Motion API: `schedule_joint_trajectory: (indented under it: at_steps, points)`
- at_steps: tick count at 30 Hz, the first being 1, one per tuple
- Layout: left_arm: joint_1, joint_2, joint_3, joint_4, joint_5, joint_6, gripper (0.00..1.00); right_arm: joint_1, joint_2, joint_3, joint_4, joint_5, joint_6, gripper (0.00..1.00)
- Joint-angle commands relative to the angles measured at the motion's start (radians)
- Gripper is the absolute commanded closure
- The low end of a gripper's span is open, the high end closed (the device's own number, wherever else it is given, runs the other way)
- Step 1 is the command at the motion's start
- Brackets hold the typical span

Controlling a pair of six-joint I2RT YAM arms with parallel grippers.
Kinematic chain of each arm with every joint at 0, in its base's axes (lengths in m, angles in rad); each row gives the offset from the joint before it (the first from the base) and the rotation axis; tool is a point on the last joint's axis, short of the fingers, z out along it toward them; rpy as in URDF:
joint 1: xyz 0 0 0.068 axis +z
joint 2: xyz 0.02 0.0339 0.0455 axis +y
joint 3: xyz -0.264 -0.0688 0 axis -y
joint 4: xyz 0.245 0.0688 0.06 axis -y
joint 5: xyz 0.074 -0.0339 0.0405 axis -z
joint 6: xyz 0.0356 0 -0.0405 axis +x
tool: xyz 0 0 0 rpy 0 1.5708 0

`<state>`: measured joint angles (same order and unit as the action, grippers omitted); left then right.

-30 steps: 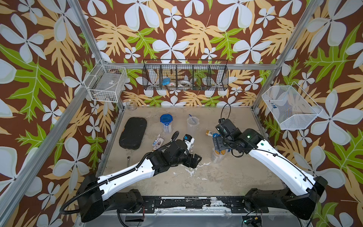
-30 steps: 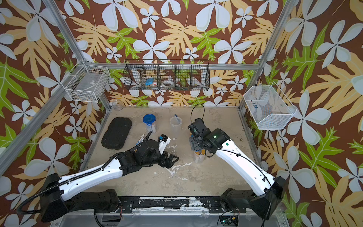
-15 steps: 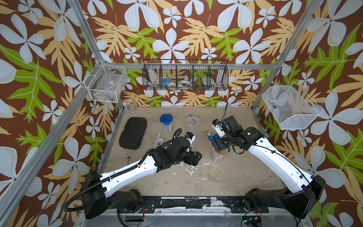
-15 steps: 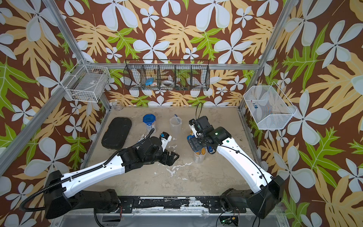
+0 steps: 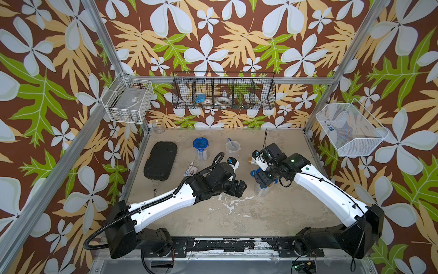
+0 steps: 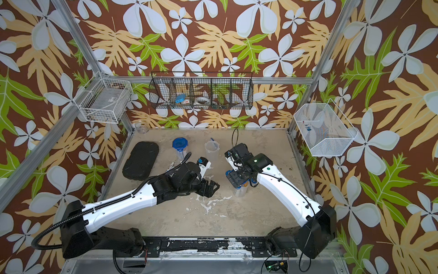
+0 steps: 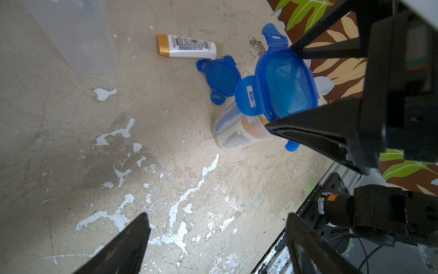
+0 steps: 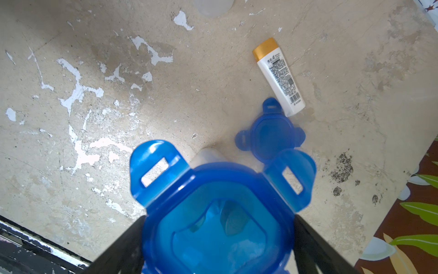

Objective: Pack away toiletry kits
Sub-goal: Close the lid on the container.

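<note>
Right pincer (image 7: 282, 89): closed on the blue lid (image 8: 213, 225), held at the cup's mouth.
Left pincer (image 7: 216, 215): spread open, empty, beside the cup.
Cup (image 7: 220, 123): upright on the worktop (image 5: 272, 213), a white bottle (image 7: 239, 138) inside.

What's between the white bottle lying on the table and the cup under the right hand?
A loose blue lid, lying flat; both wrist views show it.
</note>
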<state>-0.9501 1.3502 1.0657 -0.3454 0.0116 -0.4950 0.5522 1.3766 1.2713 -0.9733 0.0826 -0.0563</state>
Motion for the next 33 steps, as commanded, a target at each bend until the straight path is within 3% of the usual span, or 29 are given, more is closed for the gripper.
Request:
schedule_joint_trajectory:
  at_steps: [1,26,33]
  points:
    - [0.003,0.004,-0.002,0.003,-0.012,0.0,0.1,-0.007,-0.007,-0.019,-0.012,0.0,-0.014,0.43]
    - [0.008,0.024,0.003,0.023,-0.018,-0.01,0.1,-0.057,0.023,-0.086,0.042,-0.028,-0.086,0.4]
    - [0.009,0.025,0.006,0.023,-0.019,-0.013,0.1,-0.062,0.017,-0.11,0.049,0.0,-0.079,0.26]
